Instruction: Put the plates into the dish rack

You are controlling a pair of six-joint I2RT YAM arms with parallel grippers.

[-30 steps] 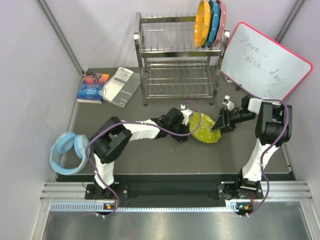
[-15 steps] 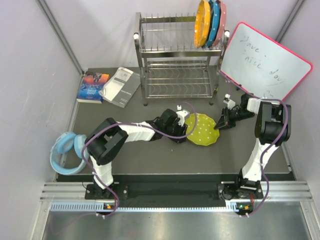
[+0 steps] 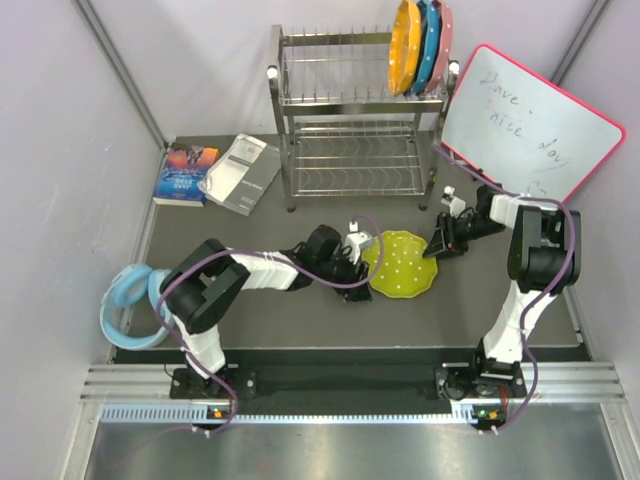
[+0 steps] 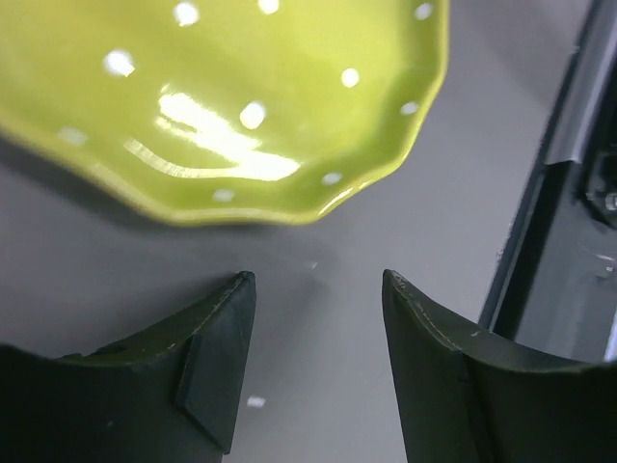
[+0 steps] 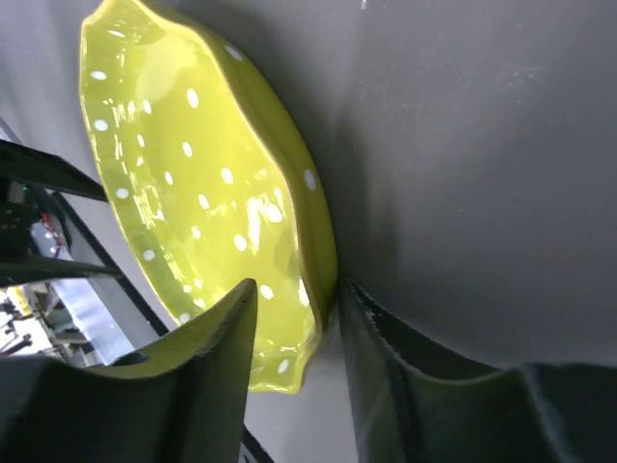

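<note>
From above: yellow-green plate (image 3: 402, 264) on the dark table (image 3: 300, 320), in front of the dish rack (image 3: 350, 120) and apart from it. Orange plate (image 3: 403, 47), blue plate (image 3: 428, 45) and pink plate (image 3: 443, 42) upright, side by side in the top-tier slots at the right end. Left gripper (image 3: 362, 270) at the yellow-green plate's left edge, right gripper (image 3: 437, 247) at its right edge.

Left wrist view: left gripper (image 4: 313, 309) wide open, nothing between the fingers (image 4: 217, 357) but bare table. Scalloped rim of the yellow-green plate (image 4: 222, 106) just beyond the tips, not touching.

Right wrist view: right gripper (image 5: 297, 299) narrowed onto the rim of the yellow-green plate (image 5: 193, 183). One finger (image 5: 193, 386) over the dotted face, the other against the underside. Dark shadow on the table beside that gripped edge.
</note>
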